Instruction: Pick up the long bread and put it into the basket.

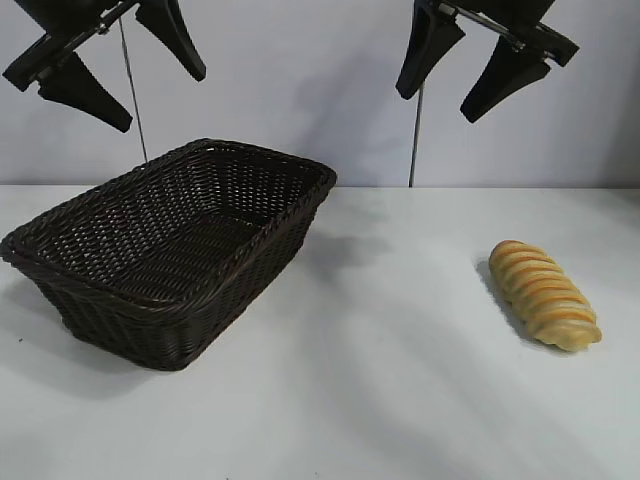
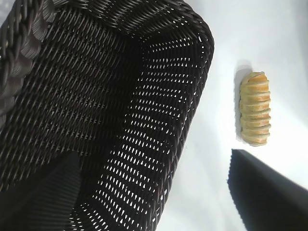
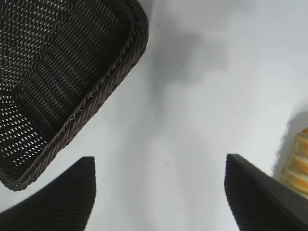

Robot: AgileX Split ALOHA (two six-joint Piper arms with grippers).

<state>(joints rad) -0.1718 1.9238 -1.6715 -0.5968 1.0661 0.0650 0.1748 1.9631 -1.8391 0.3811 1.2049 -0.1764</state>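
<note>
The long bread (image 1: 545, 294), golden-yellow with ridges, lies on the white table at the right. It also shows in the left wrist view (image 2: 255, 108) and at the edge of the right wrist view (image 3: 298, 166). The dark brown wicker basket (image 1: 60, 235) stands empty at the left; its rim shows in the left wrist view (image 2: 204, 57) and the right wrist view (image 3: 110, 79). My left gripper (image 1: 160, 95) hangs open high above the basket. My right gripper (image 1: 448, 100) hangs open high above the table, left of the bread.
A grey wall stands behind the white table (image 1: 380, 380). Two thin vertical rods (image 1: 414, 140) rise at the back. Bare tabletop lies between basket and bread.
</note>
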